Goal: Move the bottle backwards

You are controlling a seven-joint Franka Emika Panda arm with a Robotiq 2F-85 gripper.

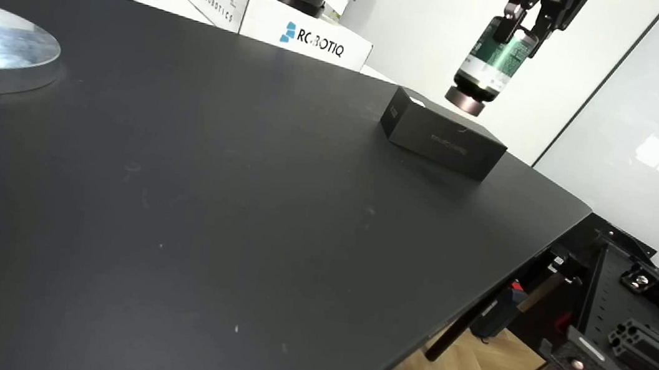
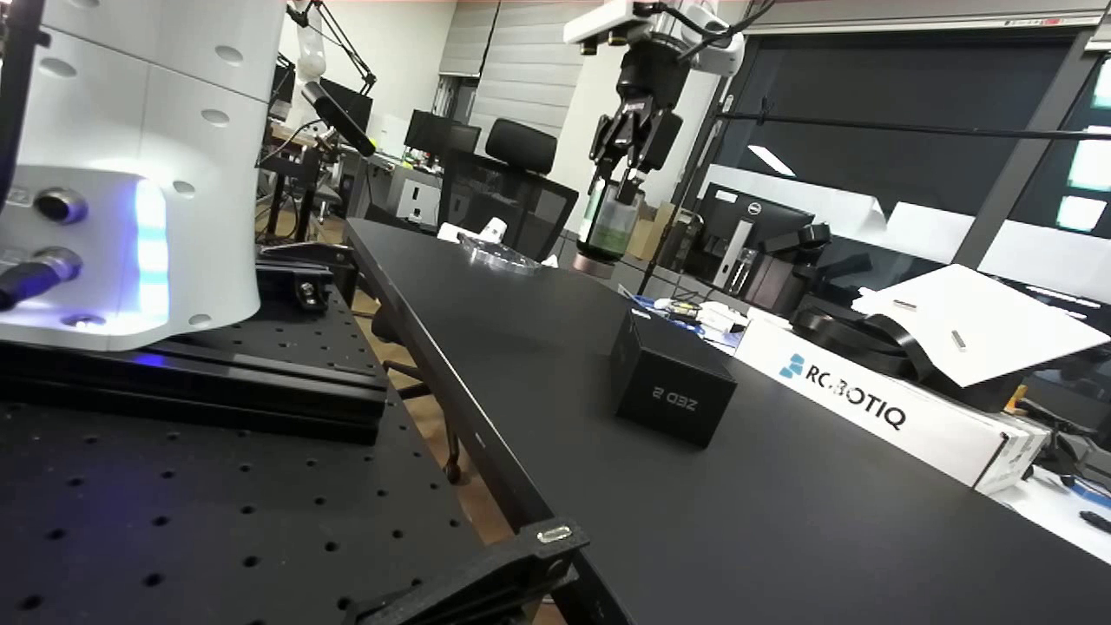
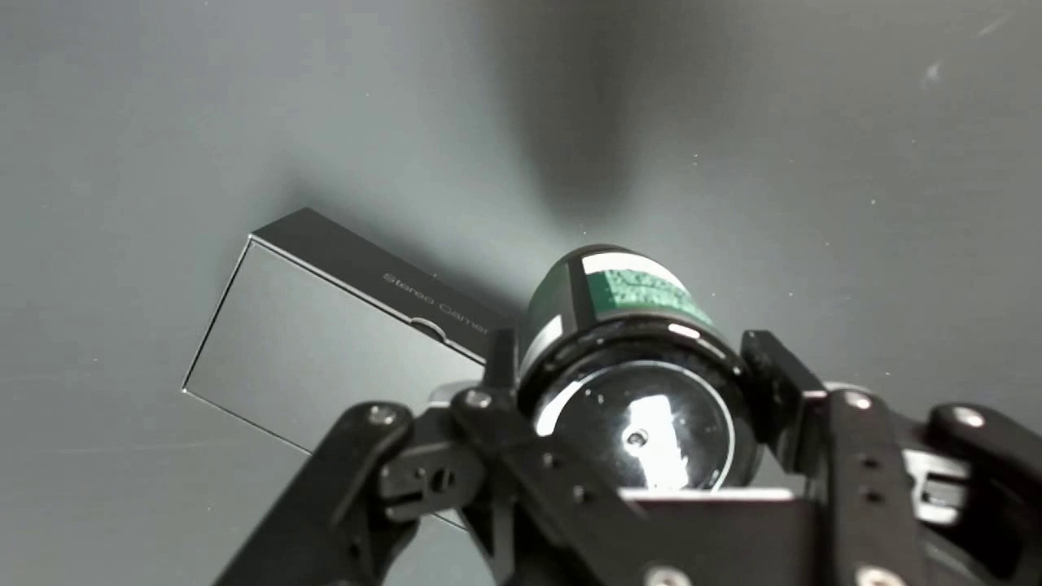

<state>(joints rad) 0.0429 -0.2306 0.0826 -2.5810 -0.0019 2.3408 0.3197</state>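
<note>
Bottle (image 1: 499, 61) in mid-air, clear of the table (image 1: 209, 195). Dark green, white label band. Reddish end lowermost; glossy dark round end uppermost, a bright reflection across it in the wrist view. Pincer (image 3: 639, 366) clamped on the bottle from opposite sides, near that upper end. Soft shadow (image 3: 590, 138) on the table, seen in the wrist view, apart from the bottle.

Near it, on the table: black box (image 2: 668, 382), "ZED 2" upside down on one face. In the wrist view, "Stereo Camer" shows on its side, the rest hidden by the pincer. I cannot tell whether any part of the box is directly below the bottle.

Farther off: shiny silvery thing (image 1: 7, 42) with a curved edge on the table, only partly in sight, well apart from bottle and box. Past the table's edge, white box (image 1: 304, 34) lettered ROBOTIQ, in both exterior views. Arm's white base (image 2: 130, 104) opposite, bluish-white strip glowing. Mesh-backed chair (image 2: 508, 195) beyond the table's end.
</note>
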